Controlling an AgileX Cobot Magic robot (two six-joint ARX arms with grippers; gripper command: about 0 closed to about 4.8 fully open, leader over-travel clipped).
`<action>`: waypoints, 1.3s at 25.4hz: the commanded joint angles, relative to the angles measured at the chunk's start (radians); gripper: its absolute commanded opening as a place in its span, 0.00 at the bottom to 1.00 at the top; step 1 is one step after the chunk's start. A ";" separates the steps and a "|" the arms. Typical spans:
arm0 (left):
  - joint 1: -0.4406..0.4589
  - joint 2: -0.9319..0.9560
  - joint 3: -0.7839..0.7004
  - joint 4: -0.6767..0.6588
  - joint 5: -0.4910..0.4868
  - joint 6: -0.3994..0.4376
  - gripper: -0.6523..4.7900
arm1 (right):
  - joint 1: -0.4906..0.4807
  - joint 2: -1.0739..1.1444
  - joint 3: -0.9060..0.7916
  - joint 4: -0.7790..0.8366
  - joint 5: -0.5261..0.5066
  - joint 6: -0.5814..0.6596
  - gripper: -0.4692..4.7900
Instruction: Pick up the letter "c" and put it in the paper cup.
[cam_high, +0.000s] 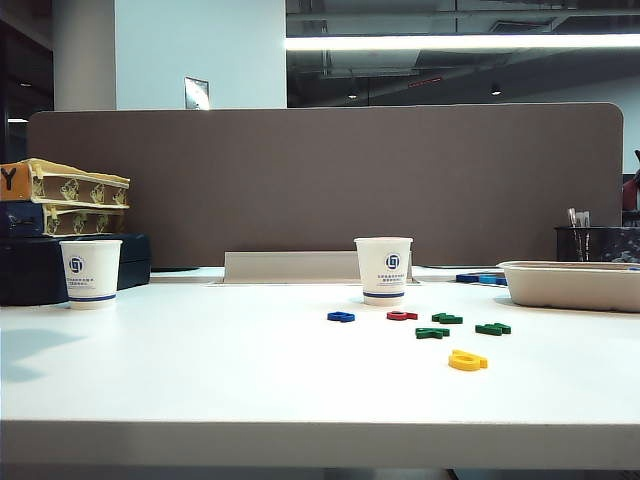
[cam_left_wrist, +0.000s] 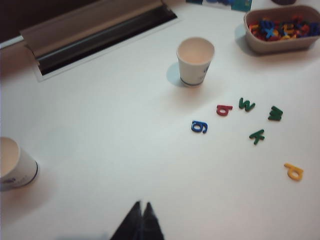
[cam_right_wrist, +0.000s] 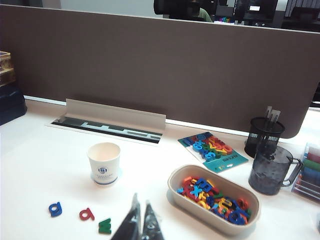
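**A:** Which way does the letter "c" lie from either pincer?

**B:** I cannot tell. No orange-red ring shows loose on the table (cam_high: 200, 380), only a darker red letter (cam_left_wrist: 224, 109) ahead. The floor of the paper cup (cam_right_wrist: 104, 165) is hidden.

**A:** And the pincers?

**B:** The left pincer (cam_left_wrist: 141, 204) is clenched and empty, with the cup well ahead. The right pincer (cam_right_wrist: 140, 201) looks clenched and empty too, and seems nearer the cup.

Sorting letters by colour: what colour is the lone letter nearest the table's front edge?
Yellow, clearest in the exterior view.

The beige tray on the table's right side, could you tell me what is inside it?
The beige tray holds mixed toy letters; those underneath are hidden.
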 joint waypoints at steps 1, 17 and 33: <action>0.001 -0.005 0.000 0.012 0.000 -0.003 0.11 | 0.000 -0.018 0.006 -0.053 0.043 -0.006 0.10; 0.001 -0.258 -0.261 0.127 -0.158 -0.049 0.11 | 0.000 -0.099 -0.024 -0.114 0.113 -0.017 0.09; 0.001 -0.541 -0.718 0.480 -0.202 -0.070 0.11 | 0.000 -0.220 -0.126 -0.095 0.114 -0.016 0.09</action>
